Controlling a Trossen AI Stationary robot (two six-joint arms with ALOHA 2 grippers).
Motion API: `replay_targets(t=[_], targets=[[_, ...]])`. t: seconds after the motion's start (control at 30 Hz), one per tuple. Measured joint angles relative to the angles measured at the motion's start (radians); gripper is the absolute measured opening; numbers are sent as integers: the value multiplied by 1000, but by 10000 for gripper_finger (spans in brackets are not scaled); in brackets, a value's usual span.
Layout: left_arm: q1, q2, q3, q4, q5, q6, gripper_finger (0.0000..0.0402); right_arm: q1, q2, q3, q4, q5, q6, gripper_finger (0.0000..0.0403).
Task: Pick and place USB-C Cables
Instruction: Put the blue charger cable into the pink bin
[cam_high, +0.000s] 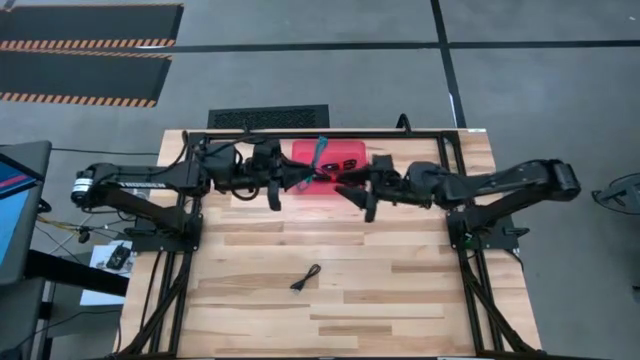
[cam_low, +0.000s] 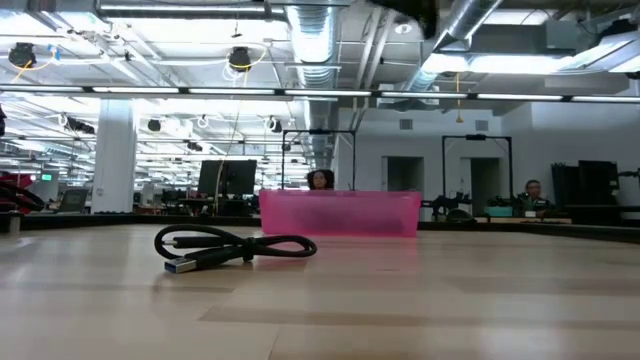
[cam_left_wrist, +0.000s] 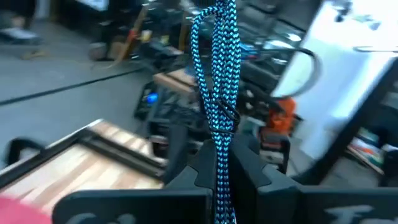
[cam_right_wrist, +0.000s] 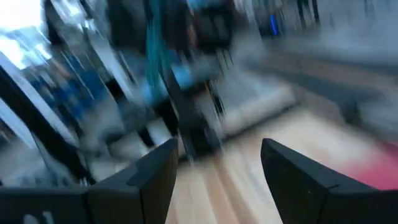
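Note:
A light blue braided cable bundle (cam_high: 318, 158) is in my left gripper (cam_high: 298, 180), which is shut on it above the translucent red tray (cam_high: 312, 185) at the table's far edge. The same cable (cam_left_wrist: 217, 74) fills the left wrist view. Dark cable bundles (cam_high: 346, 164) lie inside the tray. One black cable (cam_high: 305, 278) lies flat on the table toward the near side, and the low view shows this black cable (cam_low: 235, 247) in front of the tray (cam_low: 340, 214). My right gripper (cam_high: 356, 196) is open just right of the tray's near edge and holds nothing; its own fingers (cam_right_wrist: 155, 174) are spread. My left gripper pinches the light blue cable bundle between its two fingers, on its lower part (cam_left_wrist: 221, 168). Several strands run side by side through the gap. The bundle runs across the fingers and sticks out on both sides. It is lifted clear over the tray.
A black metal frame (cam_high: 300, 133) runs along the table's far edge behind the tray. Bare wood (cam_high: 400, 290) spreads over the near half of the table around the black cable. The two grippers are close together over the tray. People sit in the room (cam_low: 320, 180) beyond the table.

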Motion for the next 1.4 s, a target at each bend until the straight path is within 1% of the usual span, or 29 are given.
replay_targets(t=[0.03, 0.1, 0.2, 0.4, 0.57, 0.87, 0.93, 1.0, 1.07, 1.2, 1.33, 1.4], targets=[[0, 2, 0, 1, 10, 8, 2, -11, 24, 15, 43, -11, -19, 255], [1, 4, -2, -12, 27, 12, 2, -32, 65, 63, 50, -16, -37, 255], [1, 4, -5, -13, 30, 21, 2, -53, 106, 139, 12, -26, -77, 255], [-1, 1, -4, -46, 41, 93, 2, -73, 151, 257, -115, -117, -94, 255], [-28, -7, -5, -127, 37, 144, 2, -76, 147, 277, -195, -121, -123, 255], [-29, -73, -5, -157, -84, 139, 2, -83, 57, 279, -225, -131, -166, 256], [-31, -70, -35, -106, -101, 129, 2, -91, 52, 279, -227, -164, -168, 256], [-35, -56, -96, 25, -107, 109, 2, -102, 55, 279, -232, -209, -174, 256], [-36, -49, -164, 120, -112, 81, 2, -115, 65, 279, -235, -244, -187, 256], [-35, -49, -239, 300, -141, 52, 2, -147, 78, 278, -268, -307, -188, 256], [-46, -49, -246, 332, -144, 57, 2, -177, 76, 278, -273, -367, -188, 256], [-61, -40, -245, 336, -169, 76, 2, -191, 77, 278, -261, -392, -188, 256]])
